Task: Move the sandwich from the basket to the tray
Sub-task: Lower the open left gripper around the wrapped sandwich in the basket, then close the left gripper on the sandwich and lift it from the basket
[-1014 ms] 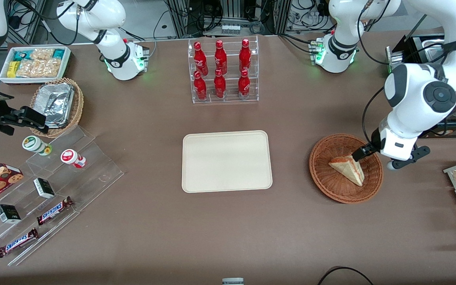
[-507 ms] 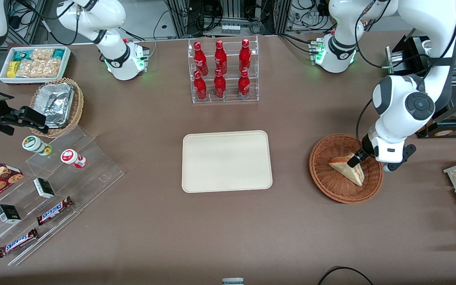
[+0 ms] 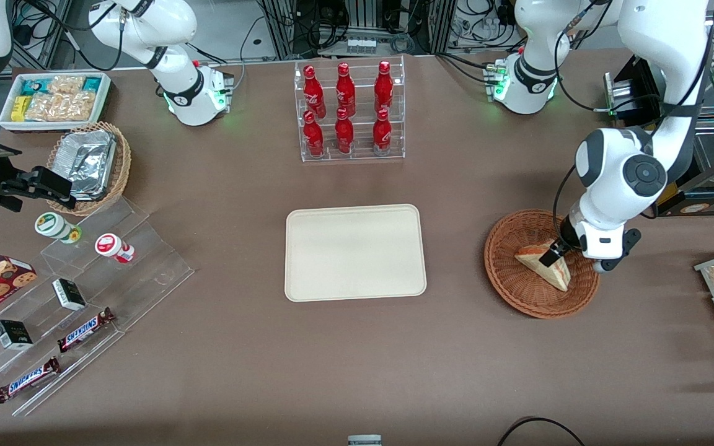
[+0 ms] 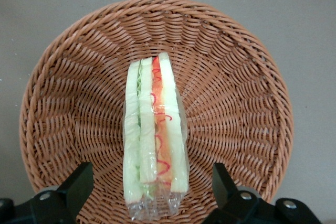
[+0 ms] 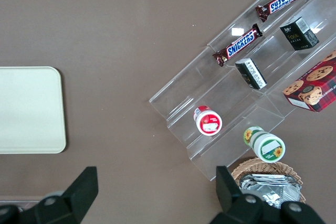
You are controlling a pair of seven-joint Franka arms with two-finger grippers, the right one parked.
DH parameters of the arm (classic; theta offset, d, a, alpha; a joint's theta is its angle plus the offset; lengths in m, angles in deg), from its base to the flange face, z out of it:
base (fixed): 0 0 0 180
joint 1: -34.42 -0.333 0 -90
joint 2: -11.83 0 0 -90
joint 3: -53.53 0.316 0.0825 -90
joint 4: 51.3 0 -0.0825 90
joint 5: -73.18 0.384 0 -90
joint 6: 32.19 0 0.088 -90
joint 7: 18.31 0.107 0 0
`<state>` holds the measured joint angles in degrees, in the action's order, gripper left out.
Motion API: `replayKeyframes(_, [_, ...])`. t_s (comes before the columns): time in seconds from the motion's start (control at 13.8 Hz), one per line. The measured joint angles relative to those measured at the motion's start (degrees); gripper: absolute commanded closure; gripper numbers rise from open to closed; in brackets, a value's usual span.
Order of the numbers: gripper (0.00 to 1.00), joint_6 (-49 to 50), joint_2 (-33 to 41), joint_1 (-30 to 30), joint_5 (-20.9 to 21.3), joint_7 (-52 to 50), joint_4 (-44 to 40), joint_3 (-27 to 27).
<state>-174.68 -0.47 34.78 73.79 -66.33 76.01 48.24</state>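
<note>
- I've got the gripper (image 4: 149,192) down over the basket (image 4: 68,108), fingers (image 4: 79,182) spread wide, one on each side of the sandwich (image 4: 155,140), gripping nothing.
- From the wrist camera I see clear gaps between each finger and the wrap; the tips don't reach the wicker floor.
- The sandwich (image 3: 546,266) stands on edge in the basket (image 3: 512,279), orange and green filling facing up.
- The tray (image 3: 355,252) lies mid-table, well apart from the basket, toward the parked arm's end.
- Red bottles (image 3: 346,108) stand in a clear rack, farther from the front camera than the tray.
</note>
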Motion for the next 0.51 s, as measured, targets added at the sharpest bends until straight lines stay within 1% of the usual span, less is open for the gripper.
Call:
replayKeyframes(0.14, [0.00, -0.89, -0.99, 0.00, 0.00, -0.09, 0.02, 0.00])
replayKeyframes(0.22, [0.04, -1.88, -1.55, 0.00, 0.00, -0.12, 0.08, 0.00])
replayKeyframes(0.36, [0.17, -3.25, -3.00, -0.02, 0.00, -0.20, 0.12, 0.02])
replayKeyframes(0.43, [0.25, -3.62, -3.59, -0.09, 0.00, -0.27, 0.12, 0.05])
replayKeyframes(0.51, [0.44, -3.83, -4.03, -0.16, 0.00, -0.36, 0.12, 0.08])
